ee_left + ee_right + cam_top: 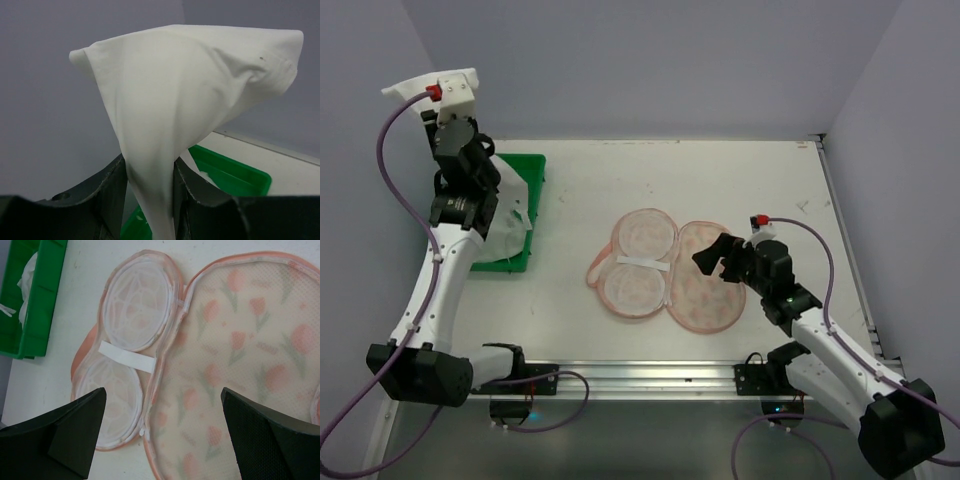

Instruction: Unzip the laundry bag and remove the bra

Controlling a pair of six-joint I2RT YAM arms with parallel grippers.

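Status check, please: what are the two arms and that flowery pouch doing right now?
Left end effector shut on white garment, held high by green tray. Right end effector open, over laundry bag. Bag unzipped, lying flat open. No obstruction seen.

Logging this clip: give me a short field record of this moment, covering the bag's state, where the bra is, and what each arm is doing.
bag: laundry bag unzipped, both halves spread flat on the table
bag contents: no garment visible inside
bra: white cloth, apparently the bra, lifted over the green tray
left arm: raised, left fingers pinched shut on the bra
right arm: right fingers open, hovering above the open bag, holding nothing
stage: bra out of the bag, not yet released
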